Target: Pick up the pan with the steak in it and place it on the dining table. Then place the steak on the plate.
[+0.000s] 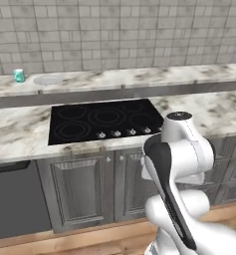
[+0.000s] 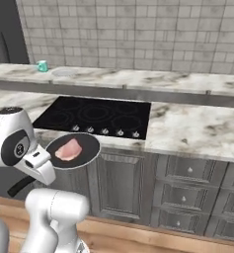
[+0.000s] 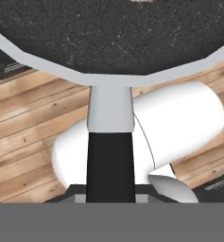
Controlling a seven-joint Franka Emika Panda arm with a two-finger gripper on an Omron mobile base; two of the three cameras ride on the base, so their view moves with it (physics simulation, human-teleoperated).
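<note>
The black pan point(image 2: 74, 150) with its thin pale rim hangs in the air in front of the lower cabinets, just below the counter's edge. The pink steak point(image 2: 69, 149) lies flat inside it. My gripper point(image 2: 43, 165) is shut on the pan's handle at the pan's left. In the hand view the pan point(image 3: 113, 38) spans the top and its black handle point(image 3: 110, 160) runs down into the gripper point(image 3: 110, 191). The dining table point(image 1: 139, 75) point(image 2: 138, 79) is the raised marble counter at the back. On its left end rests the pale plate point(image 1: 47, 79) point(image 2: 64, 72).
A black cooktop point(image 1: 104, 122) point(image 2: 96, 116) is set into the nearer marble counter, between me and the dining table. A small teal cup point(image 1: 19, 75) point(image 2: 42, 65) stands left of the plate. Grey cabinet doors and drawers point(image 2: 187, 188) line the front above the wooden floor.
</note>
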